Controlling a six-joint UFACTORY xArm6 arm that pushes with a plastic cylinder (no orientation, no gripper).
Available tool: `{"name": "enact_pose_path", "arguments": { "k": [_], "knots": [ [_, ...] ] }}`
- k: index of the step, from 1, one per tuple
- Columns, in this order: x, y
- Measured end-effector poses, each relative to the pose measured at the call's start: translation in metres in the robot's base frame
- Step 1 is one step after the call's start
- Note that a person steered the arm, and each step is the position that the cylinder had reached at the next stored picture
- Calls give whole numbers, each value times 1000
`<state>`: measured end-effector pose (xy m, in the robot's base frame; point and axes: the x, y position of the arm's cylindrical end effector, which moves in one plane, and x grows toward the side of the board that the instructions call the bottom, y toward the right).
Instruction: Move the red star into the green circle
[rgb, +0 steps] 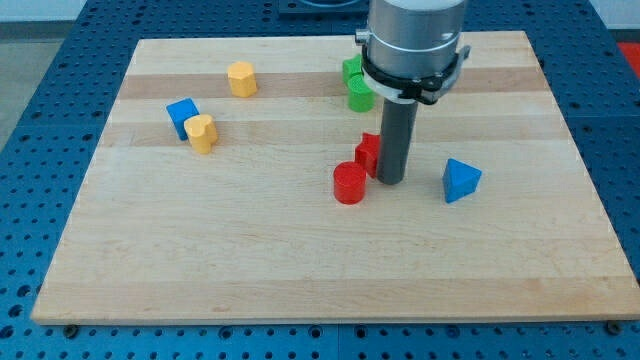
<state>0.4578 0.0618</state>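
Observation:
The red star (368, 152) lies near the board's middle, partly hidden behind my rod. My tip (391, 181) rests on the board, touching the star's right side. The green circle (360, 97) sits towards the view's top, just above the star, partly covered by the arm's grey body. A second green block (351, 70) sits right behind it, its shape unclear. A red cylinder (349, 184) stands just below and left of the star.
A blue triangle block (460, 181) lies right of my tip. A yellow hexagon block (241, 78) sits at the top left. A blue block (182, 116) and a yellow block (202, 133) touch at the left. The wooden board (320, 270) ends at blue pegboard.

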Motion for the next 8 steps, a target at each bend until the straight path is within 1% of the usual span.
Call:
{"name": "enact_pose_path", "arguments": {
  "k": [3,4,5,6,8],
  "knots": [
    [-27,-9],
    [-22,-14],
    [-5,-26],
    [-7,-33],
    [-32,-33]
  ]
}}
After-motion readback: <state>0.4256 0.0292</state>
